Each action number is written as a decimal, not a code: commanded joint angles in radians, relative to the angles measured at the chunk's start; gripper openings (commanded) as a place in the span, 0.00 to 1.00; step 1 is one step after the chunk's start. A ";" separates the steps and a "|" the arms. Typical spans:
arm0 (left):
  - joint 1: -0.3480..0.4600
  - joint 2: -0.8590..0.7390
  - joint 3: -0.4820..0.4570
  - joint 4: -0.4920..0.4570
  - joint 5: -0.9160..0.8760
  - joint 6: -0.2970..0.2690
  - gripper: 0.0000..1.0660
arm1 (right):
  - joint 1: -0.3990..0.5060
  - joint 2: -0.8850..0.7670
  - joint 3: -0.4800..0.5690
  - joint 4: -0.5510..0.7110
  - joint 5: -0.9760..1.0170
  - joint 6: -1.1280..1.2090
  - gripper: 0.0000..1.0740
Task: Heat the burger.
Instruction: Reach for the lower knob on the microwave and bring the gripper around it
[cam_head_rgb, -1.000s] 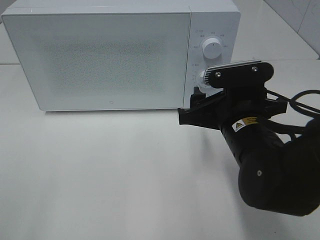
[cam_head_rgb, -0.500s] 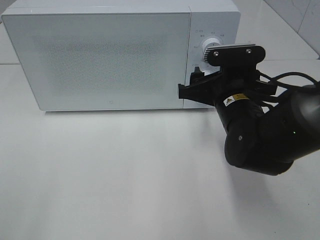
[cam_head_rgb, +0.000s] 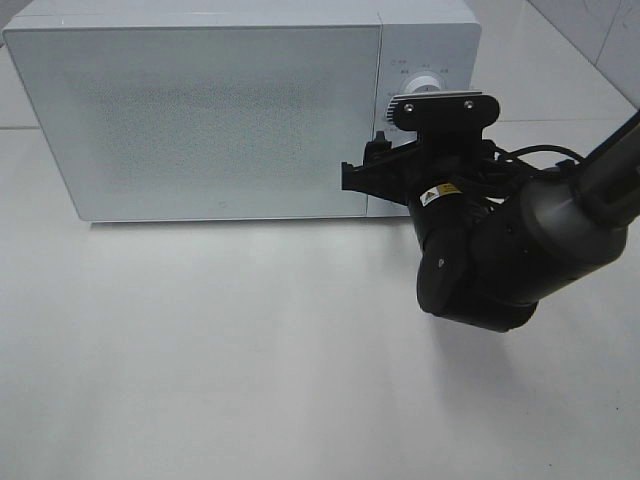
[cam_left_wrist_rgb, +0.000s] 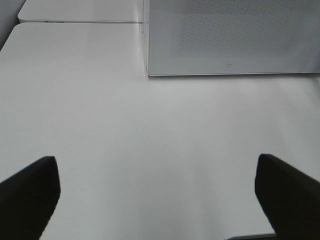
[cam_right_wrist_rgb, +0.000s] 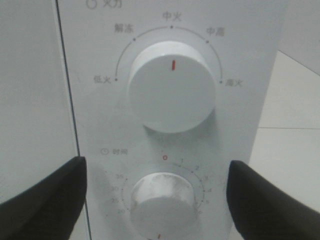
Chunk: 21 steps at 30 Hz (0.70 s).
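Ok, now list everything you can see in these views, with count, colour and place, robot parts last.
microwave: one, white, at the back of the table, door shut
upper knob: one, white with a red mark pointing up, on the microwave's control panel
lower knob: one, white, below the upper knob on the same panel
table: one, white, under the microwave
right arm: one, black, in front of the control panel
right pincer: one, black, open, fingers either side of the lower knob, apart from it
left pincer: one, black, open, above the table, facing the microwave
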 joint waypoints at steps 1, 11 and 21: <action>0.002 -0.019 0.001 -0.004 -0.012 -0.002 0.92 | -0.006 0.022 -0.025 -0.009 0.013 0.002 0.68; 0.002 -0.019 0.001 -0.004 -0.012 -0.002 0.92 | -0.006 0.083 -0.033 -0.010 0.014 0.037 0.68; 0.002 -0.019 0.001 -0.004 -0.012 -0.002 0.92 | -0.006 0.079 -0.041 -0.020 -0.007 0.035 0.68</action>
